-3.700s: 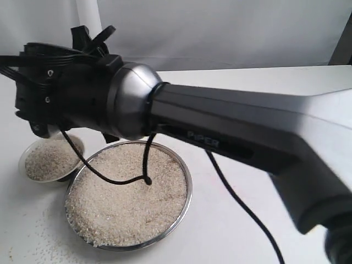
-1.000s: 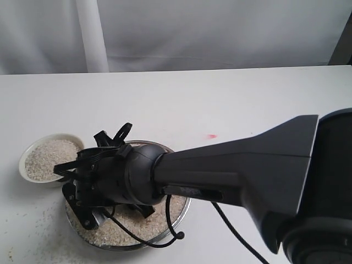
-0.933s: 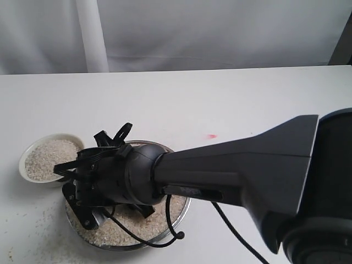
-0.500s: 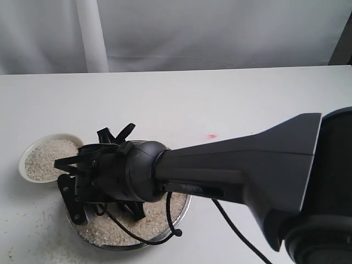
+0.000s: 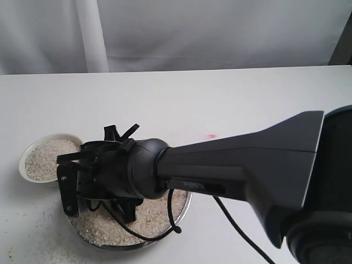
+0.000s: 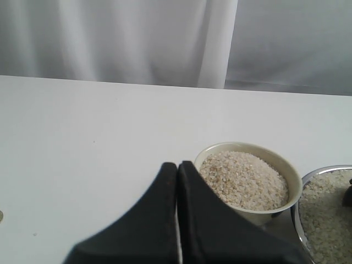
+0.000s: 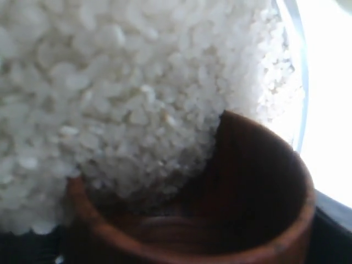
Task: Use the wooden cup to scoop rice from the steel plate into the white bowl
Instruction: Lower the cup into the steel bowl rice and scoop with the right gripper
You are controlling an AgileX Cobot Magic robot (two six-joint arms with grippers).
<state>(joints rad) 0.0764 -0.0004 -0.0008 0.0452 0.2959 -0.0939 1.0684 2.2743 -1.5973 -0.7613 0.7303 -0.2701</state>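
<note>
Rice (image 5: 110, 230) lies in a pale, grainy bed across the steel plate (image 5: 186, 208), the widest vessel on the white table (image 5: 247, 99). Much of the plate is hidden under the right arm's dark wrist, which hangs low over it. Just beside the plate, on its left in the exterior view, stands the white bowl (image 5: 23, 160), heaped with the same grains almost to its rim. The wooden cup (image 7: 264, 165) is tipped over with its mouth pushed into the plate's rice, near the shiny rim. Grains press into part of its opening, and the rest of its dark inside is bare. The right gripper (image 7: 187, 242) has the cup in its grasp with the jaws spread wide around the body, though the cup hides most of the fingers. The left gripper (image 6: 177, 171) hangs near the bowl, apart from it, its two fingers pressed together on nothing.
</note>
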